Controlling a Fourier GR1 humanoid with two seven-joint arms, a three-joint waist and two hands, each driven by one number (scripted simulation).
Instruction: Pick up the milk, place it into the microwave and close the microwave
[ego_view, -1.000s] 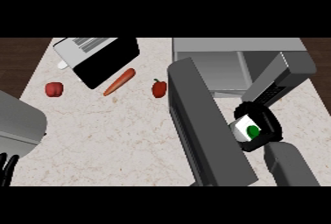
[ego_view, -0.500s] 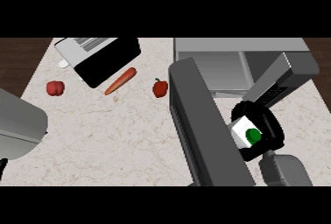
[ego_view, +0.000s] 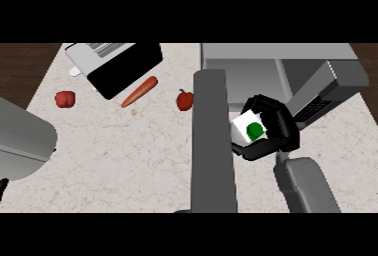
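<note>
While curled round boxy white milk carton (ego_view: 249, 129) with green mark, black right hand (ego_view: 277, 131) beside open grey microwave (ego_view: 295, 70) door. Shifted slightly toward cavity versus earlier; mottled stone counter (ego_view: 125, 150) unchanged.

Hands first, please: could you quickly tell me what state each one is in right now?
Right hand: fingers curled round the milk, holding it.
Left hand: barely visible; only a bit of its black fingers shows at the left edge.
</note>
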